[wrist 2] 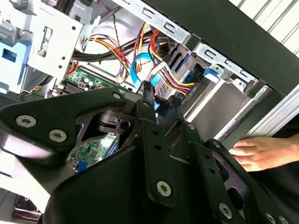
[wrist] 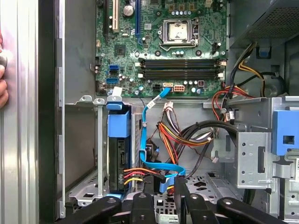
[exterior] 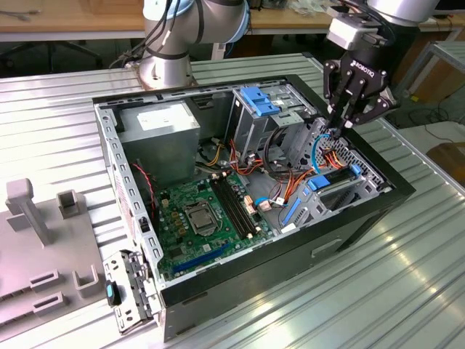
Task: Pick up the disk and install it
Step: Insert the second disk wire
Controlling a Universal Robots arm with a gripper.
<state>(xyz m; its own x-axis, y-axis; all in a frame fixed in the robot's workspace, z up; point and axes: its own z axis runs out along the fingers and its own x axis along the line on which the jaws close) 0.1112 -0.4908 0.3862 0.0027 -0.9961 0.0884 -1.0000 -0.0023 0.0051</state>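
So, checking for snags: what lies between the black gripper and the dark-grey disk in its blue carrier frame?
In the first wrist view, a flat blue cable and red-yellow-black wires cross between the gripper and the disk.

The disk (wrist: 118, 156) stands on edge inside the drive cage at the front of the open computer case — a dark slab with a bright blue carrier, its blue end tab (wrist: 117, 122) pointing toward the motherboard. In the first wrist view, red, yellow and black wires run to its lower end. In the exterior view it (exterior: 336, 179) shows as a blue-edged strip lying along the cage — seated, not loose.
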